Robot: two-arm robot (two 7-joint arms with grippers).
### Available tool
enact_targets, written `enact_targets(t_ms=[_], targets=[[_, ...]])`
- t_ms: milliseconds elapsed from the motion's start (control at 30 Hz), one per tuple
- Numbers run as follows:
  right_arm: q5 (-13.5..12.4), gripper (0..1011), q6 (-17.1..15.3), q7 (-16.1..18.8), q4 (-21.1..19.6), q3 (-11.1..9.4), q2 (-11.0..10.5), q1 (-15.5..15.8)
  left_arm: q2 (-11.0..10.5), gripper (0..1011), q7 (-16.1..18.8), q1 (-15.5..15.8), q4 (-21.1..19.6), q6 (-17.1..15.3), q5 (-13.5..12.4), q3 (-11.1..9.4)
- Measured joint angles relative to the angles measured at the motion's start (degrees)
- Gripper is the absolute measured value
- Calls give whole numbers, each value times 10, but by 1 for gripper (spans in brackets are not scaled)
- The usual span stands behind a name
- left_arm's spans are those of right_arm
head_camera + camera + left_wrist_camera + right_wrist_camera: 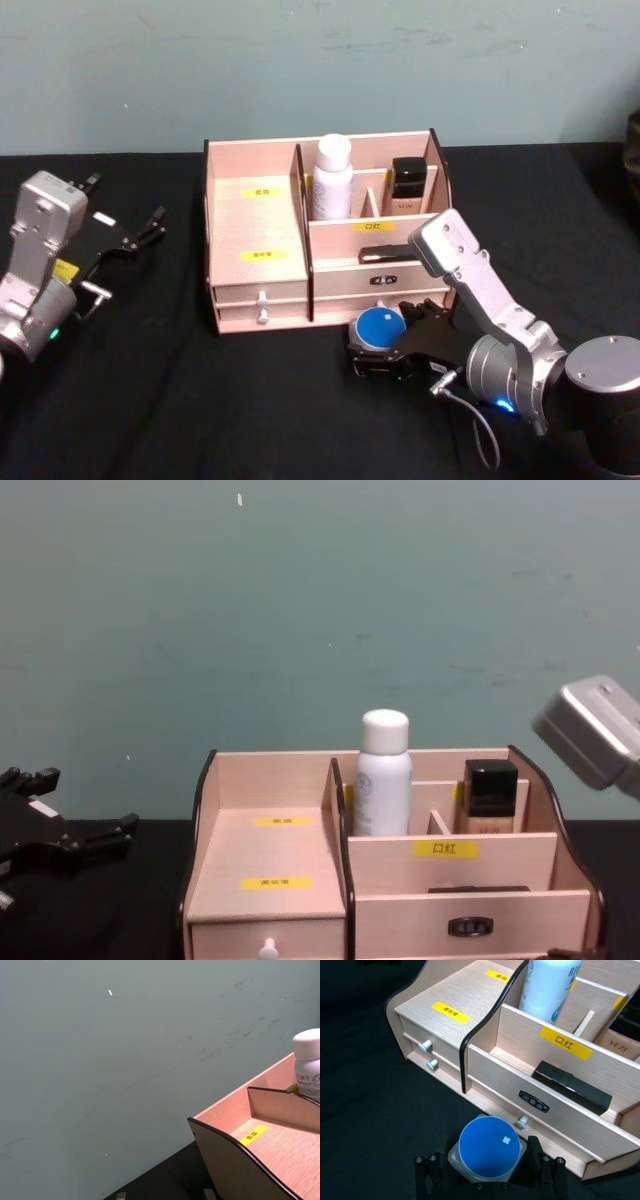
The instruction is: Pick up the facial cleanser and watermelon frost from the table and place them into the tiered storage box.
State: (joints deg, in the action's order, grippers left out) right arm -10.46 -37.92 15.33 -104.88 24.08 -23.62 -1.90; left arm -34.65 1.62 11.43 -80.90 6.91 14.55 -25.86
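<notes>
- the right gripper (487,1162) sat low on the black table (150,400), just in front of the tiered storage box (255,215). its two black fingers stood open on opposite sides of the watermelon frost (380,326), so it was not yet clamped on the jar.
- the jar was upright with its blue lid facing up, close to the lower drawer front and just beside a small drawer knob (521,1121). whether it had left the table could not be told.
- the facial cleanser (333,180) already stood upright in a rear compartment of the box, with a beige bottle with a black cap (407,185) one slot to its right.
- the left gripper (120,210) hung parked well to the left of the box, fingers spread wide and holding nothing.
- the step in hand looked like grasping the jar, with half the task done.
- to do it well, the jar probably wanted a straight rise first, clear of the knob and above the front wall, before any forward travel.
- the jar looked smooth, so a level carry and a firm squeeze low on its body seemed wise.
- a long black item (570,1087) lay in the front right shelf, so the free space beside it or the open left steps looked like safer landings.
</notes>
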Motion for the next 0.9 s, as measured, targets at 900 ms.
enact_targets(t_ms=[900], targets=[[12,838,3,14,15,-4,12,-2,0,1001,0,0,0,0,0,0]])
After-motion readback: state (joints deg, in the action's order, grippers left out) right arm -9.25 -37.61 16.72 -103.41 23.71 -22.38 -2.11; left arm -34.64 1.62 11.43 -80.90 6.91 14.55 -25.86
